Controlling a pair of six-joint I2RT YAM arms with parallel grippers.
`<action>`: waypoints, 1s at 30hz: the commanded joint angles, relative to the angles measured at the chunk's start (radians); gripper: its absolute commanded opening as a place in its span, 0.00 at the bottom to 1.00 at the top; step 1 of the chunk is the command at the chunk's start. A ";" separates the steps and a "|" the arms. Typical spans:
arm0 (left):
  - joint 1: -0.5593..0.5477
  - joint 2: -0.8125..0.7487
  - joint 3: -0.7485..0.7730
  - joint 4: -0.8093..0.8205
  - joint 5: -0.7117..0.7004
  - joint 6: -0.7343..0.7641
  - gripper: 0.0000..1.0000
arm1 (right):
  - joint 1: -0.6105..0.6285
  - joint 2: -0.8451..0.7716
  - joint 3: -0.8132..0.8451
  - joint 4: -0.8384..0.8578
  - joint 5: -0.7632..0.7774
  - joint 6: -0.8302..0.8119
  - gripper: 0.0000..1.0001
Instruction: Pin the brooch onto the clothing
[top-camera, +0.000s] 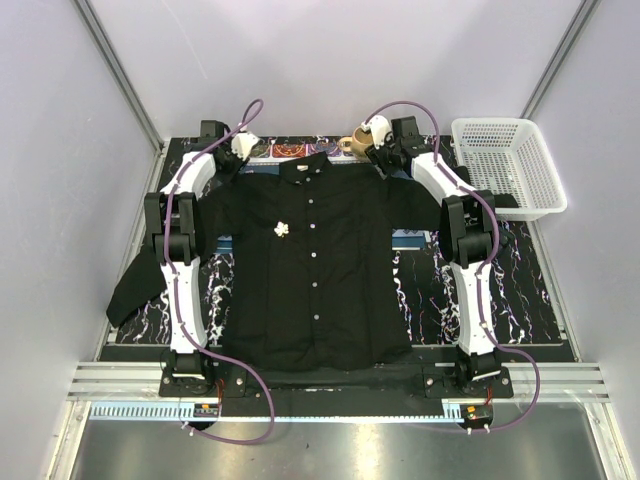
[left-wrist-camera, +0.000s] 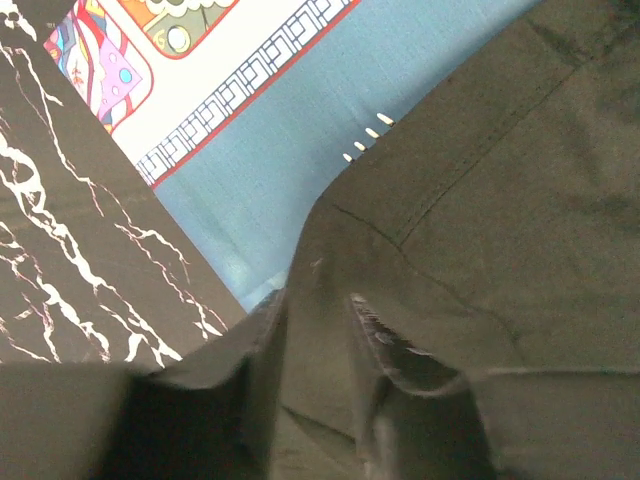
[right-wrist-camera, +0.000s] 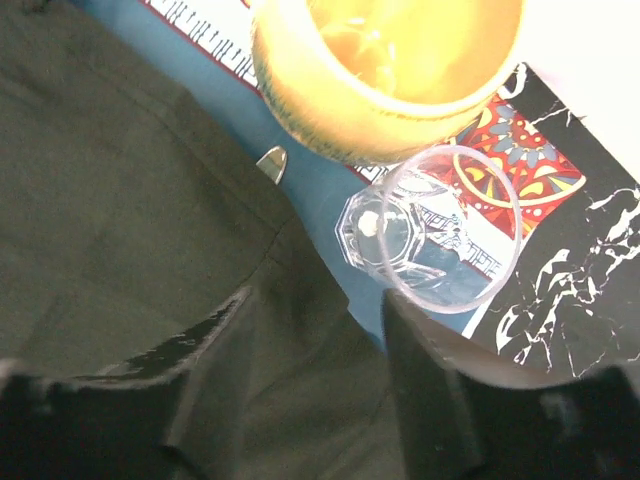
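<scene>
The right jaws stand apart, a clear gap between the two fingers, and they hold nothing; the shirt's shoulder lies slack under and between them. The left jaws show only a narrow gap with a ridge of black cloth in it at the other shoulder. That view is dark and blurred, but they have let the cloth go.

Just beyond the right jaws a clear glass stands upright, and a yellowish bowl stands past it, both on a patterned mat. A white basket sits well off to the outer side of the right jaws.

The brooch is well apart from both jaws, back toward the arm bases and nearer the left pair. It sits on the shirt's chest, just beside the row of buttons.

The shirt is spread flat on the bench with the brooch on it, so the task looks close to finished. Whether the pin has gone through the cloth is too small to see. What seems left is for both jaws to come clear of the shoulders.
</scene>
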 joint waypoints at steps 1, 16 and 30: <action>0.004 -0.079 0.032 0.014 0.023 -0.045 0.49 | 0.010 -0.016 0.068 -0.020 0.016 0.013 0.67; 0.241 -0.370 -0.348 -0.275 0.204 0.039 0.67 | 0.130 -0.323 -0.208 -0.518 -0.361 -0.102 0.96; 0.334 -0.328 -0.580 -0.201 0.063 0.073 0.60 | 0.194 -0.411 -0.625 -0.543 -0.282 -0.171 0.40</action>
